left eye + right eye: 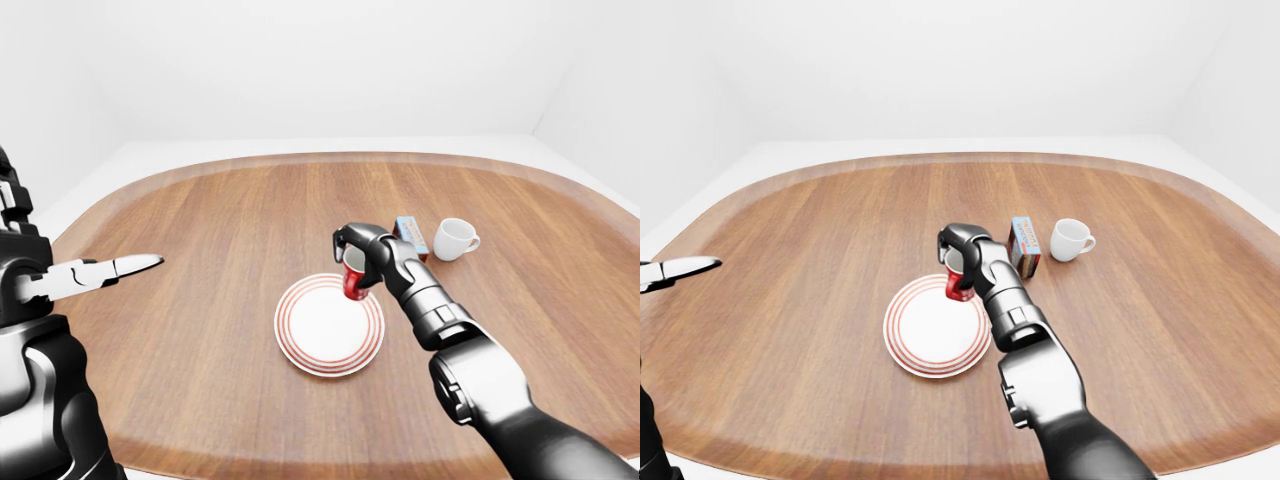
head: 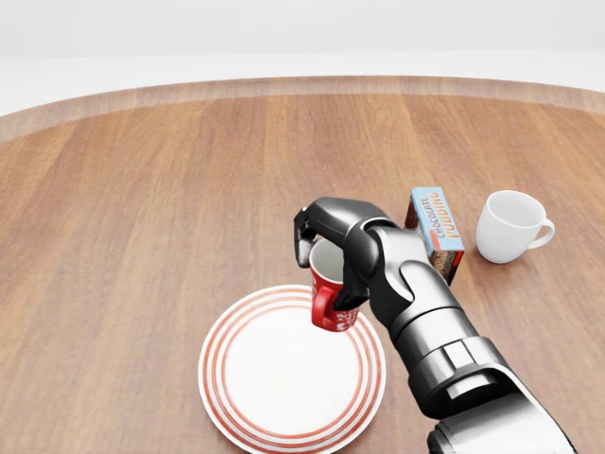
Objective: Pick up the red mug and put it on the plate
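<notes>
My right hand is clamped round the red mug, tilted over the plate rim's upper right. Left hand: fingers apart, well left of plate.

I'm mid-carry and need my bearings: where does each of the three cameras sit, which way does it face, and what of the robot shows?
Head view: on the head, looking down at the plate; right hand holds the red mug.
Left-eye view: on the head, wider over the table; both arms show, left hand open.
Right-eye view: nearly the same; the left hand barely shows.
All share the pudding box and white cup.
</notes>
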Controlling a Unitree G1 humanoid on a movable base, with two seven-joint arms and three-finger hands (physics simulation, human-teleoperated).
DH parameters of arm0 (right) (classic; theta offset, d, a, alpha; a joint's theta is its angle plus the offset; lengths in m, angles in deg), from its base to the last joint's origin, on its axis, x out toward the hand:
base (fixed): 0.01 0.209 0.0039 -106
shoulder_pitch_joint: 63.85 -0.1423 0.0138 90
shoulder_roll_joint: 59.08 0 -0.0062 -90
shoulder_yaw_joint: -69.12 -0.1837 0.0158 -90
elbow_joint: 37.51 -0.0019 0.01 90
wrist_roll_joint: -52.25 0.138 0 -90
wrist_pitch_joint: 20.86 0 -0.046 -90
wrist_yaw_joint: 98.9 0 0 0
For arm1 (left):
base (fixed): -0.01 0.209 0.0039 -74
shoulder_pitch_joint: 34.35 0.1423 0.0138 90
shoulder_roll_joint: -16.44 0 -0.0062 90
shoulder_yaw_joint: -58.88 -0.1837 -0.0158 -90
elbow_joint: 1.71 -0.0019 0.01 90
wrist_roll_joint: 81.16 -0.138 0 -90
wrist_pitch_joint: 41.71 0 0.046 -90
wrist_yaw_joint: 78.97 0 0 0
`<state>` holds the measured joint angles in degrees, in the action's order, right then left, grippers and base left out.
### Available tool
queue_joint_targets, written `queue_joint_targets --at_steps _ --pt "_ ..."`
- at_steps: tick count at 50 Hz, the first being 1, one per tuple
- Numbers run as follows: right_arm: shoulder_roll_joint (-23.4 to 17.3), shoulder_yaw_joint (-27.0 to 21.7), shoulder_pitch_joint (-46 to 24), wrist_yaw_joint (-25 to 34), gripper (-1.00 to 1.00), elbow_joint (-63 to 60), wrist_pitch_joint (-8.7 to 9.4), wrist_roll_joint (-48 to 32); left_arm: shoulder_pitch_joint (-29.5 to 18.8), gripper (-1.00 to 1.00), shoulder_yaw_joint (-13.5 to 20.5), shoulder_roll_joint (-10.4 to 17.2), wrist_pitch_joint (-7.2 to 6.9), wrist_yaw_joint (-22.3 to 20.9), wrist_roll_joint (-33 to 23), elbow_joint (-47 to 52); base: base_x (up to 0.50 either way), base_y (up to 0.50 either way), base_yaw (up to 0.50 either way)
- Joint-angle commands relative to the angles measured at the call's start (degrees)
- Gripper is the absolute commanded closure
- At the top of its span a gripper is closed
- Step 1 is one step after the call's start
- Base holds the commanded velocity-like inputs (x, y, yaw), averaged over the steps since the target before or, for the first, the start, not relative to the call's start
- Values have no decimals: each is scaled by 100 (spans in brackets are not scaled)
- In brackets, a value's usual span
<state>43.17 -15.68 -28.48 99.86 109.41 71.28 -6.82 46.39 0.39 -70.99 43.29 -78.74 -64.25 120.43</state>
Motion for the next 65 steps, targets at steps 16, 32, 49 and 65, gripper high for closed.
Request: queue_joint_targets --at_steps 16,32,49,65 --pt "874 211 -577 -1043 100 1945 62 -389 42 -100 3 -22 0 -37 -13 -56 0 0 0" --pt "1090 128 -483 -1330 100 2086 161 -553 35 -100 47 12 0 -46 25 -96 0 0 0" --pt "1320 97 -348 -1589 100 2136 146 -618 103 -100 31 -40 0 -96 -13 -177 0 0 0" --pt "1333 34 -60 -2213 100 2203 -91 -691 122 -100 58 -40 0 -125 -29 -230 0 0 0"
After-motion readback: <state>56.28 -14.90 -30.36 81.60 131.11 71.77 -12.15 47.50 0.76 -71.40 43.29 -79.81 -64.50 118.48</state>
